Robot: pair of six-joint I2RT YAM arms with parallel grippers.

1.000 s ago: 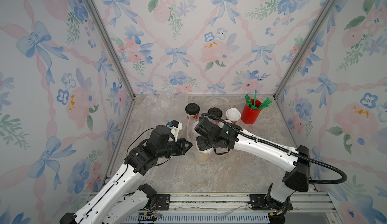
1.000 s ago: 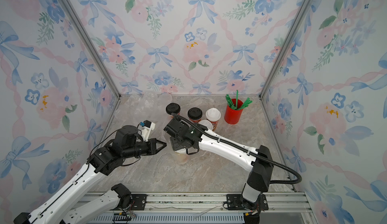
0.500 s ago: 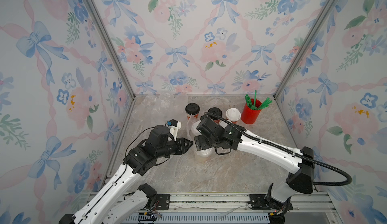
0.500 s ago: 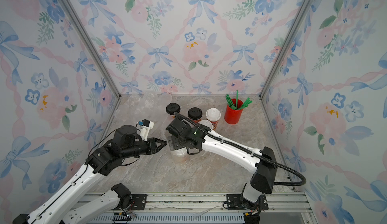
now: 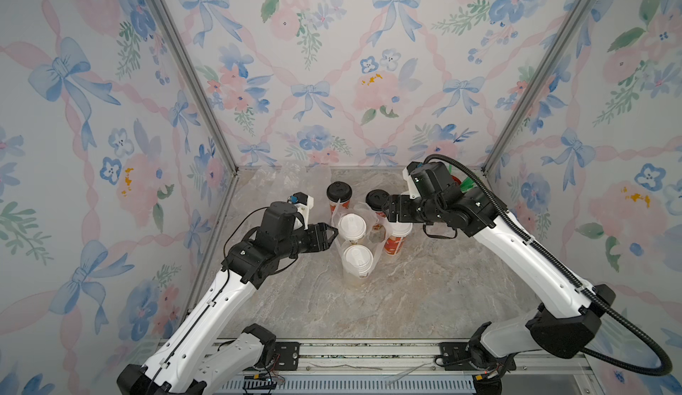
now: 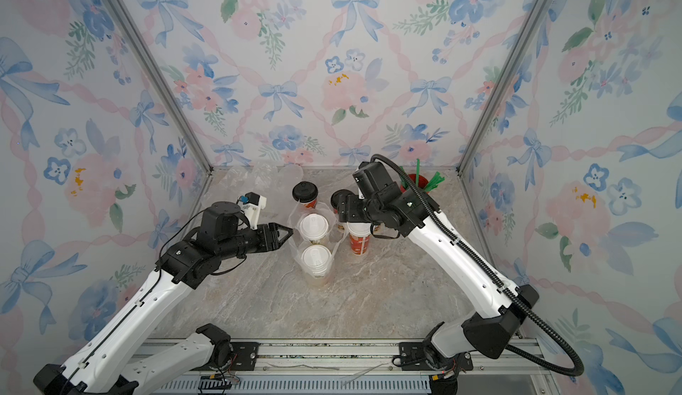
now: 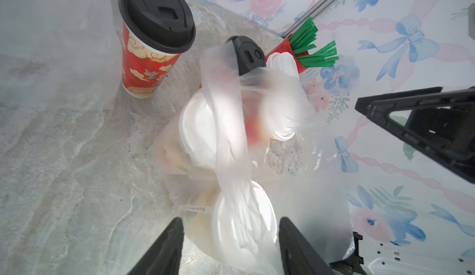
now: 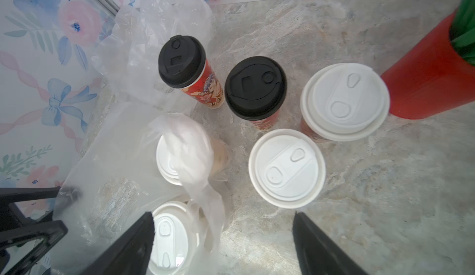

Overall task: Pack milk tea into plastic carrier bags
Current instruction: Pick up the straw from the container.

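A clear plastic carrier bag (image 5: 372, 243) (image 7: 228, 132) stands mid-table with two white-lidded milk tea cups inside (image 5: 352, 227) (image 5: 357, 258) (image 6: 313, 225) (image 8: 174, 160). Its handle loops hang slack over the lids. My left gripper (image 5: 332, 232) (image 7: 228, 235) is open just left of the bag, holding nothing. My right gripper (image 5: 387, 208) (image 8: 222, 214) hovers open above the loose cups to the bag's right. Two white-lidded cups (image 8: 286, 168) (image 8: 344, 101) and two black-lidded red cups (image 5: 338, 192) (image 8: 255, 87) stand loose.
A red cup of green straws (image 6: 419, 182) (image 8: 431, 81) stands at the back right, partly behind my right arm. Spare clear bags (image 5: 284, 179) (image 8: 159, 29) lie crumpled at the back left by the wall corner. Floral walls close in three sides.
My left gripper has opened and let the bag handle drop. My right gripper has drawn back from over the bag toward the back right. The bag now stands uncovered with both cups.
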